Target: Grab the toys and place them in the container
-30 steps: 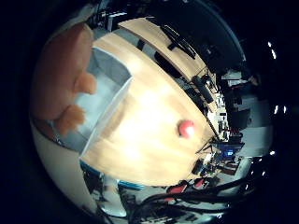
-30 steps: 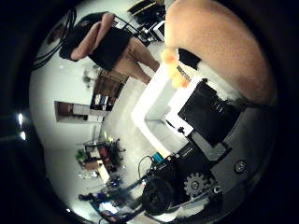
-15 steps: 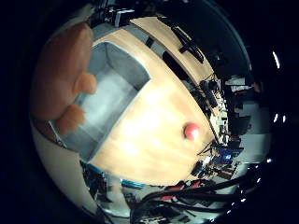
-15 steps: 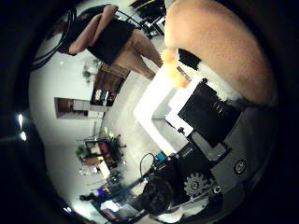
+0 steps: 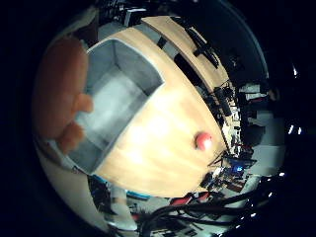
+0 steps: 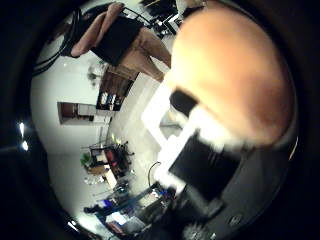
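A tan-orange plush toy (image 6: 235, 85) fills much of the thumb side view, pressed close to my palm. My right hand (image 6: 210, 165) shows as black and white finger parts curled against it. The same toy's edge (image 5: 57, 94) hangs over the rim of an open grey container (image 5: 111, 116), which looks empty inside. The container stands on a light wooden table (image 5: 158, 148). A small red toy (image 5: 203, 140) lies alone on the table, well away from the container and near the table's far edge.
A second wooden table (image 5: 197, 54) with dark items on it stands beyond the first, across a narrow gap. Chairs and office clutter (image 5: 232, 173) crowd the floor past the table's edge near the red toy.
The camera has shifted, bringing a little more of the container into view under the palm. The plush toy stays against the palm and now fills more of the thumb side view. The red toy lies still.
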Tool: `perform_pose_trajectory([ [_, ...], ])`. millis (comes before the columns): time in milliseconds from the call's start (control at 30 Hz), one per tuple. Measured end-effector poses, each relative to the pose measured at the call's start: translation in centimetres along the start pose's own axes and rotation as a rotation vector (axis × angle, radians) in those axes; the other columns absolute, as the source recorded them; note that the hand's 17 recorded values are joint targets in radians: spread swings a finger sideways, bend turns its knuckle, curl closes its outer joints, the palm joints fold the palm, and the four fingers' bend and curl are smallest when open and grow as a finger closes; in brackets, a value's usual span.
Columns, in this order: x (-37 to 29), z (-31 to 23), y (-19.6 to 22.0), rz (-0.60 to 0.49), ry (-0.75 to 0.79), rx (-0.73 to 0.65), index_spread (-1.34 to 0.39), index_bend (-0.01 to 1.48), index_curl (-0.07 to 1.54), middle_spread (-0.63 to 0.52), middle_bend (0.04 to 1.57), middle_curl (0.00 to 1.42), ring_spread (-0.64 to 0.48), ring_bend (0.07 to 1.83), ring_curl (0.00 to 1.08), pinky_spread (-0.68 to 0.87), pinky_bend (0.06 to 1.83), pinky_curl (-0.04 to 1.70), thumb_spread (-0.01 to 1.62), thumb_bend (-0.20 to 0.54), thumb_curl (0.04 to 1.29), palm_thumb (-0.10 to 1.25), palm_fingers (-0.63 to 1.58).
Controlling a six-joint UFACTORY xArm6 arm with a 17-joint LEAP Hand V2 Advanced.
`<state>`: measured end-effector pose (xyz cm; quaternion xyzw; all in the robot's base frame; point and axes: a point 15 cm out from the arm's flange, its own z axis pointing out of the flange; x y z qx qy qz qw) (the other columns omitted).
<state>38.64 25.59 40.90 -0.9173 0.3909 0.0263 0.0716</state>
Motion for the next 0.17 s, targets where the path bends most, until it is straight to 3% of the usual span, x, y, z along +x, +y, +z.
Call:
perform_pose_trajectory([
  [67, 0.03, 0.13, 0.0, -0.014, -0.001, -0.002, -0.56, 0.19, 0.67, -0.28, 0.49, 0.54, -0.22, 0.83, 0.38, -0.12, 0.8, 0.42, 0.85, -0.086, 0.23, 0.17, 0.12],
  [167, -0.07, 0.44, -0.18, -0.022, -0.007, -0.006, -0.54, 0.18, 0.61, -0.24, 0.46, 0.5, -0.16, 0.77, 0.33, 0.04, 0.76, 0.37, 0.82, -0.056, 0.24, 0.12, 0.13],
])
